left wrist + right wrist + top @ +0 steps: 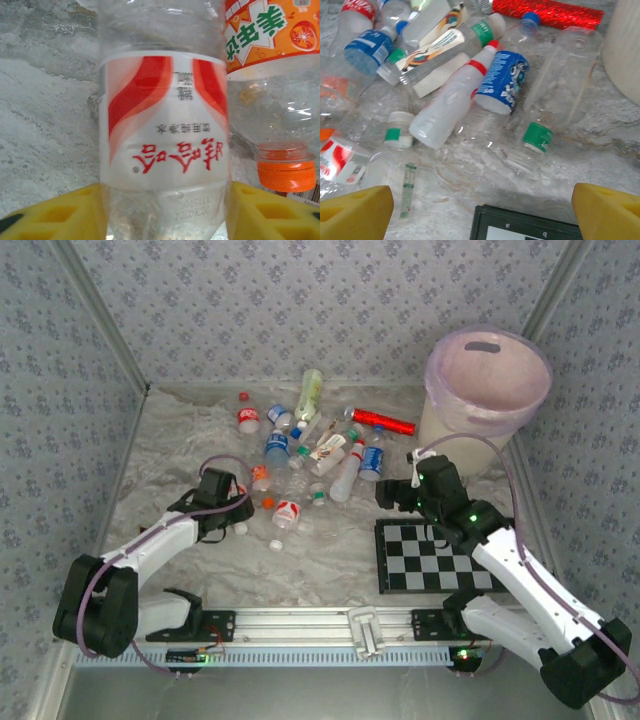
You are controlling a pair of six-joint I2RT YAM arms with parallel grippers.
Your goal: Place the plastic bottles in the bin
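A: Nearest first: what has the left gripper (165, 212) got?

B: Its yellow pads (55, 217) sit against both sides of a clear bottle with a red-and-white label (165, 145), up at the shoulder. It looks like a grip, though I can't tell how firm.

A: So the step is the pick. Advice?

B: Thin plastic likely buckles, so squeeze just enough, then lift straight up. The orange-capped bottle (286, 172) lies just beside it and could drag along.

A: And the right gripper (480, 212)?

B: Jaws wide, nothing between them, hovering at the far edge of the checkerboard (435, 558), facing the heap of bottles (320, 450).

A: That sits on the route.

B: Yes. The bin (440, 420) stands in the far right corner, well apart from the held bottle, beyond the heap and the right arm. I'd carry high, clear the lilac rim, and release only above the opening.
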